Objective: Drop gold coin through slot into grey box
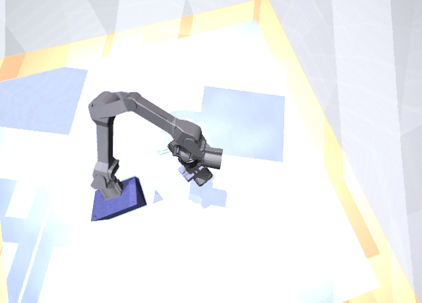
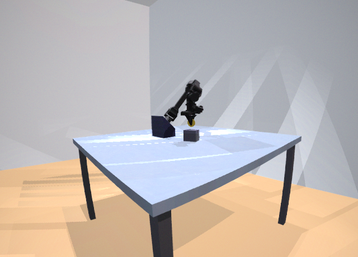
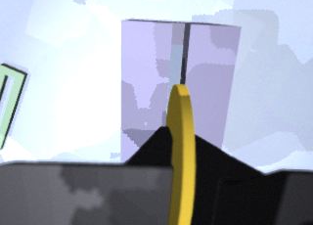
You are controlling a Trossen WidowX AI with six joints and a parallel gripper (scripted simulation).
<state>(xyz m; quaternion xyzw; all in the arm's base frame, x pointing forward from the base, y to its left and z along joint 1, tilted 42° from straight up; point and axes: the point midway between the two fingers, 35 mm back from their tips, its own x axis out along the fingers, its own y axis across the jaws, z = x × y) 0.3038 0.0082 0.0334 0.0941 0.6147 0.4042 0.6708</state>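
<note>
Table (image 1: 238, 232) (image 2: 144, 185) (image 3: 73, 112): pale blue in the exterior view, washed nearly white from the top, on dark legs (image 2: 286, 185). Floor (image 2: 37, 196): orange-tan.

Arm (image 1: 153, 114) (image 2: 180, 101): dark, bent at the elbow, wrist over the box; foot mounted on a sloped dark-blue base (image 1: 98, 215) (image 2: 157, 127).

Box (image 1: 185, 174) (image 2: 191, 135) (image 3: 147, 64): closed, dark-sided in the exterior view, lid lilac from the wrist. Stands on the table; top view shows it partly covered by the arm's wrist end.

Gripper (image 1: 188, 166) (image 2: 190, 123) (image 3: 182, 132): points down above the box. Fingers nearly together, clamped on the coin's two flat faces.

Holder (image 1: 165, 149) (image 3: 14, 98): pale green under this light, apart from the box; its recess holds no coin in the part visible from the wrist.

Coin (image 1: 184, 168) (image 2: 193, 123) (image 3: 184, 161): gold, on edge, held just above the lid, clear of it. From the wrist, its rim overlaps the near end of the visible slot line and runs roughly along it.

Slot (image 3: 185, 49): narrow dark line across the lid; near part hidden by coin and fingers.
</note>
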